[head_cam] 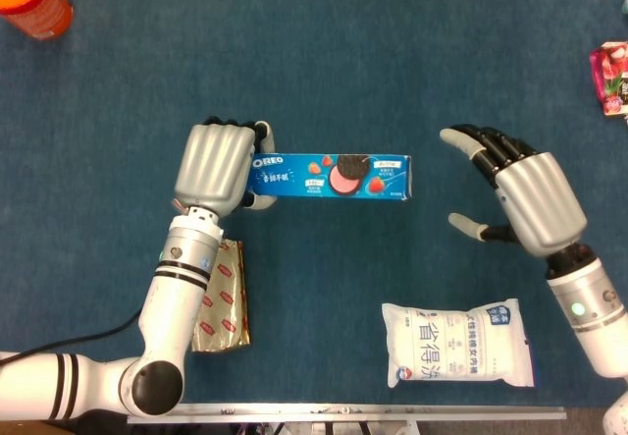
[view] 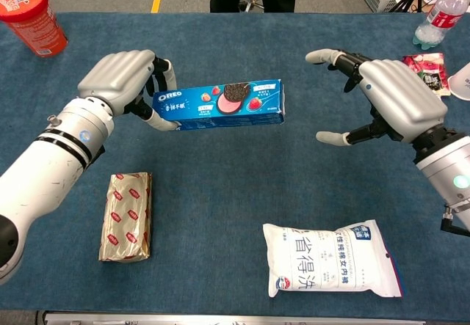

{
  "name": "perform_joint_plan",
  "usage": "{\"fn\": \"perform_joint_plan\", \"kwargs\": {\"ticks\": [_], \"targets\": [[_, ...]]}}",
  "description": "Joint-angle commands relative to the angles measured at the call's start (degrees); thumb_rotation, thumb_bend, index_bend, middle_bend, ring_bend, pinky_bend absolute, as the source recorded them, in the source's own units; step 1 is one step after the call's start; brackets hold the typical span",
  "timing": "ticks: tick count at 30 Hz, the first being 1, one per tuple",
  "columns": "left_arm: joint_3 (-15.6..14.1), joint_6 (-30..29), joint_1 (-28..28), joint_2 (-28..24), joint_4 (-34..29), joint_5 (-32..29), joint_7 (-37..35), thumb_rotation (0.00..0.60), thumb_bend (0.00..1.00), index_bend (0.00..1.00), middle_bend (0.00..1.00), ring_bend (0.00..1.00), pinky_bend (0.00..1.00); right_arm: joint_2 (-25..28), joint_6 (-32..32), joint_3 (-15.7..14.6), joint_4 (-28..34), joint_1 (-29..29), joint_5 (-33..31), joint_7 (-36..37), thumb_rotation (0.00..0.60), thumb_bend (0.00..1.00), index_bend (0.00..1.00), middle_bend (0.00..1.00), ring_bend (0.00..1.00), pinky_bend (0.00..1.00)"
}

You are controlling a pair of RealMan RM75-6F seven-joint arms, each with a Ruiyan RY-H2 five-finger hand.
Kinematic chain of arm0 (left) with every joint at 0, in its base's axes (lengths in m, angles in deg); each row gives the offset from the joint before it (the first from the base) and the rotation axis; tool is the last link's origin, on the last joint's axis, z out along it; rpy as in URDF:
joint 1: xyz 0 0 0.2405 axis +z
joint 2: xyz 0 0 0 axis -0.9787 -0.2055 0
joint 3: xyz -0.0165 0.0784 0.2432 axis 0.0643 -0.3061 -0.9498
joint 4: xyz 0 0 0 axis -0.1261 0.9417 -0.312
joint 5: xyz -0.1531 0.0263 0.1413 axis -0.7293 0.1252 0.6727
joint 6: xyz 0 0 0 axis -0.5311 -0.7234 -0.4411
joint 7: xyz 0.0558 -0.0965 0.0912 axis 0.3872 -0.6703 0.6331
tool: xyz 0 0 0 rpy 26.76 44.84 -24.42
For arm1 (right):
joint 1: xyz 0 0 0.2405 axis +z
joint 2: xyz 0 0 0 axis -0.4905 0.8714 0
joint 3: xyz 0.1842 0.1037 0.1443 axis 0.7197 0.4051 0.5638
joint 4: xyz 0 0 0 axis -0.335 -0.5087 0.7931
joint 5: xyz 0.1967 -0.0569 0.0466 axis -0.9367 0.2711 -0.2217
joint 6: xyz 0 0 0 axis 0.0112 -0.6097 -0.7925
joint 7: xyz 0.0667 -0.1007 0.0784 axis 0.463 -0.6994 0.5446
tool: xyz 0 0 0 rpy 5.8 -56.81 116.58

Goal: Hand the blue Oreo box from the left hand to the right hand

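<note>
Nearest the robot, on the blue-covered bench (view: 242, 185), lay a white packet with blue print (view: 334, 260) on the right side and a gold foil packet with red labels (view: 128, 216) on the left, both flat on the cloth. In the head view the left forearm crossed over the upper part of the gold packet (head_cam: 224, 302).

Farther out, the left hand (view: 121, 79) held the blue Oreo box (view: 222, 105) by its left end, its fingers (view: 162, 75) curled over the far edge of the box and the thumb under the near edge. The box was level, with its long side running left to right and its printed face towards the chest camera; in the chest view it looked to be held above the cloth, not resting on it. In the head view the same box (head_cam: 334, 175) reached from the left hand (head_cam: 216, 165) towards the right hand (head_cam: 525, 199).

The right hand (view: 400, 97) was near the free end of the box but apart from it, holding nothing. Its fingers (view: 334, 58) were spread and pointed towards the box, with the thumb set well below them, leaving a wide gap.

At the far left of the bench stood an orange canister (view: 31, 17). At the far right lay a small pink and red packet (view: 426, 72), and beyond it a clear bottle with a red label (view: 433, 18) at the far edge.
</note>
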Motion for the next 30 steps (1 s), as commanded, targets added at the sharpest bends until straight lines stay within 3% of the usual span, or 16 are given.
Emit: {"fn": "perform_joint_plan", "kwargs": {"ticks": [1, 30], "targets": [[-0.11, -0.5, -0.41, 0.43, -0.7, -0.16, 0.82, 0.6, 0.13, 0.68, 0.71, 0.47, 0.38, -0.84, 0.13, 0.33, -0.72, 0.36, -0.08, 0.38, 0.6, 0.0, 0.19, 0.21, 0.22, 0.39], [-0.67, -1.35, -2.1, 3.75, 0.37, -0.33, 1.21, 0.6, 0.13, 0.68, 0.71, 0.47, 0.38, -5.51, 0.0, -0.74, -1.96, 1.04, -1.56, 6.98, 0.6, 0.0, 0.19, 0.23, 0.22, 0.39]]}}
